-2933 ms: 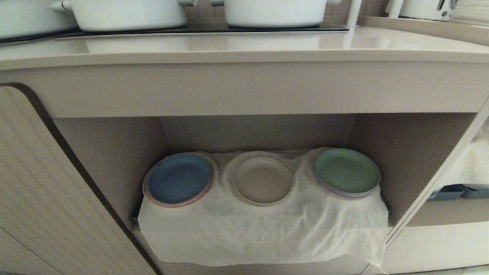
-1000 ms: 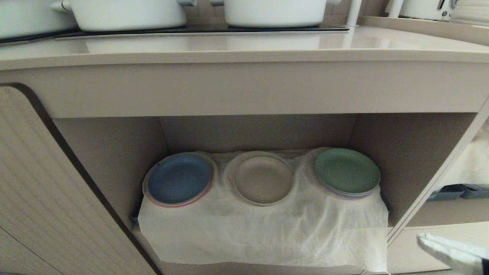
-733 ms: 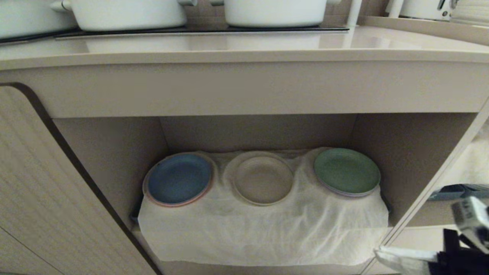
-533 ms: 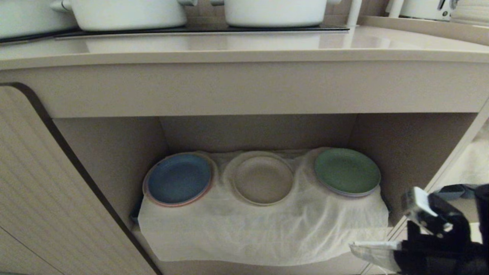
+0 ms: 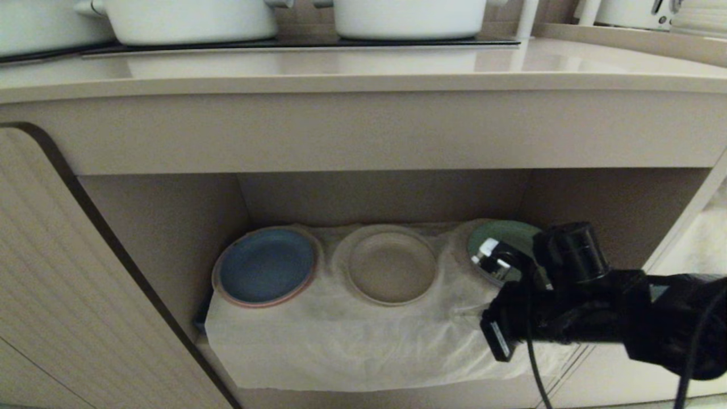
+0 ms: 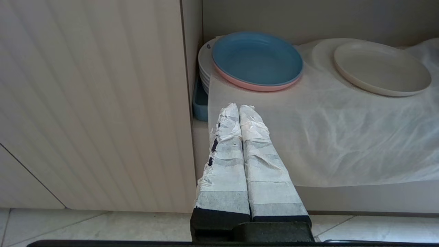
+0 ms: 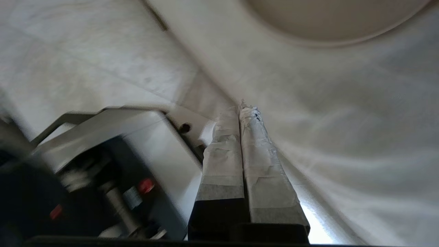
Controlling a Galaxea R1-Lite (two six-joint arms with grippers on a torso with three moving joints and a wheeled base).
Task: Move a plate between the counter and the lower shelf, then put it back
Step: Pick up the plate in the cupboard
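Now the right gripper (image 7: 244, 108), its taped fingers pressed together and empty, is swinging in from the side to the front of the lower shelf (image 5: 187, 238), hiding most of the green plate (image 5: 500, 236). Left of it, the plate (image 5: 391, 267) is lying unblocked on the white cloth (image 5: 341, 346). The left gripper (image 6: 239, 109) is sitting closed beside the blue plate (image 6: 256, 60).

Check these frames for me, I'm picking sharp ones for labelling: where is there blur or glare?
Right wrist view: motion smear over the robot's base and floor; cloth soft. Head view: glare on the counter; shelf recess shadowed. Left wrist view: sharp, blue plate crisp.
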